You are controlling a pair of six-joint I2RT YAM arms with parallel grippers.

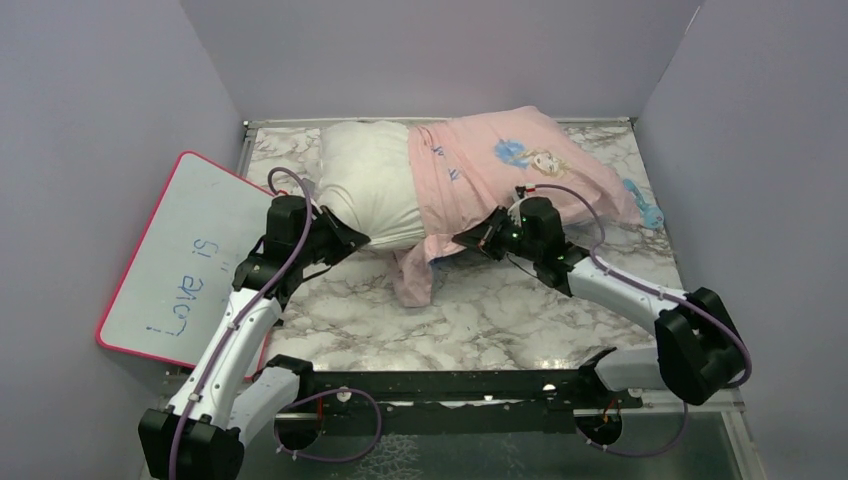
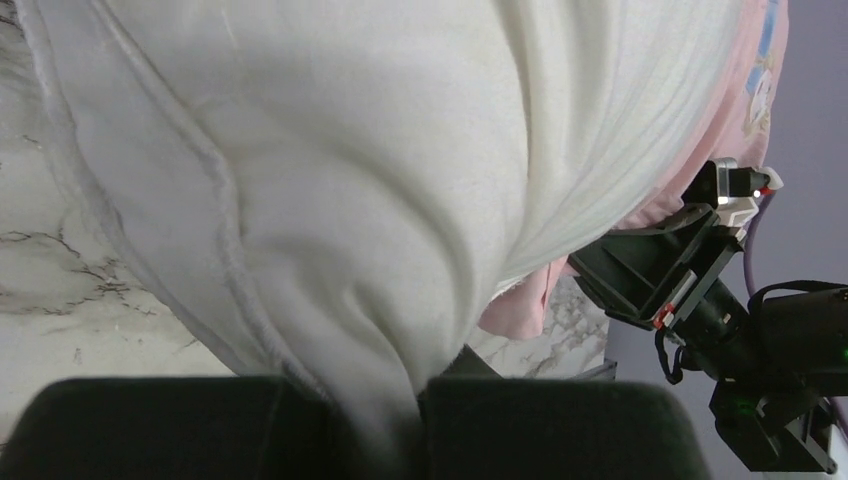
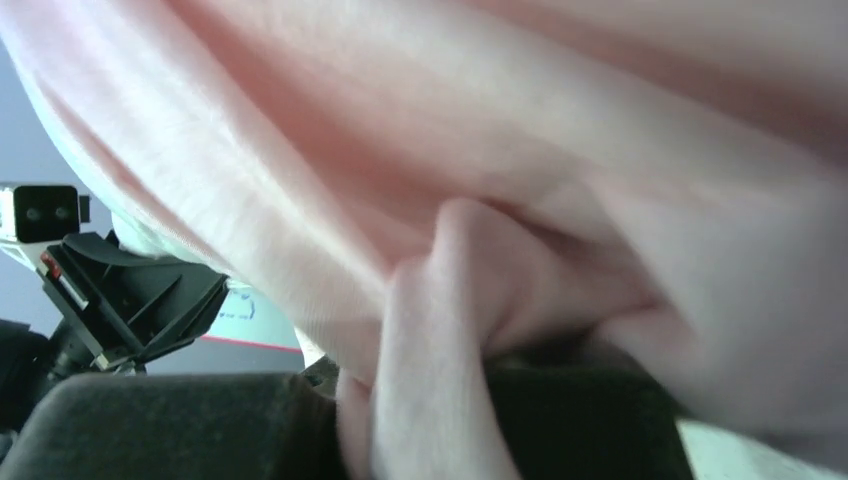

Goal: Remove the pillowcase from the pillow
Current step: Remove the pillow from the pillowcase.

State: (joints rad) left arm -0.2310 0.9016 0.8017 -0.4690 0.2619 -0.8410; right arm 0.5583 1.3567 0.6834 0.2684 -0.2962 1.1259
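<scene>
The white pillow [image 1: 365, 180] lies across the back of the table, its left part bare. The pale pink pillowcase [image 1: 500, 170] with a princess print covers its right part, and a loose flap hangs down at the near edge [image 1: 412, 280]. My left gripper [image 1: 362, 238] is shut on the pillow's near edge; white fabric [image 2: 300, 200] is pinched between the fingers [image 2: 385, 425]. My right gripper [image 1: 460, 240] is shut on the pillowcase's open edge, with pink cloth [image 3: 500, 200] bunched between its fingers [image 3: 410, 420]. The two grippers sit close together, facing each other.
A pink-edged whiteboard [image 1: 190, 260] with blue writing leans off the table's left side. A bit of blue fabric [image 1: 645, 205] shows at the pillow's right end. Grey walls enclose the marble table [image 1: 520, 310] on three sides.
</scene>
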